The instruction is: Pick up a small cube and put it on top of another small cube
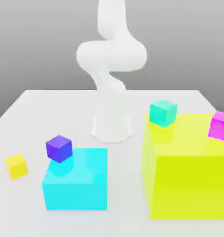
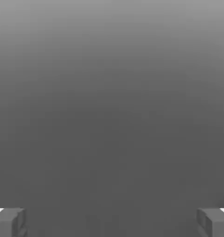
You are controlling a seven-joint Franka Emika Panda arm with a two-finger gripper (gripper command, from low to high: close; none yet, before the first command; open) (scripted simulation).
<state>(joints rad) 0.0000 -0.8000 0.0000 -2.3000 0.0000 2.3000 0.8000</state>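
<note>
Grey backdrop, white table [image 1: 35, 104]. Gripper [image 2: 112, 222] is seen with fingertips [image 2: 9, 221] spread wide, nothing grasped. Small yellow cube [image 1: 16, 166] sits on the table at the exterior view's left, near the cyan block [image 1: 79, 185], apart from it. Purple cube [image 1: 59, 148] rests on that block. Step judged: pre-approach, no pick started. Next: descent over the yellow cube is needed, jaws squared to its faces.

small cube [image 1: 16, 165] on table [image 1: 35, 106], beside block [image 1: 76, 185]

Arm [image 1: 112, 55], magenta cube [image 1: 220, 125] and yellow-green block [image 1: 188, 171] cut off at exterior view's edges
</note>
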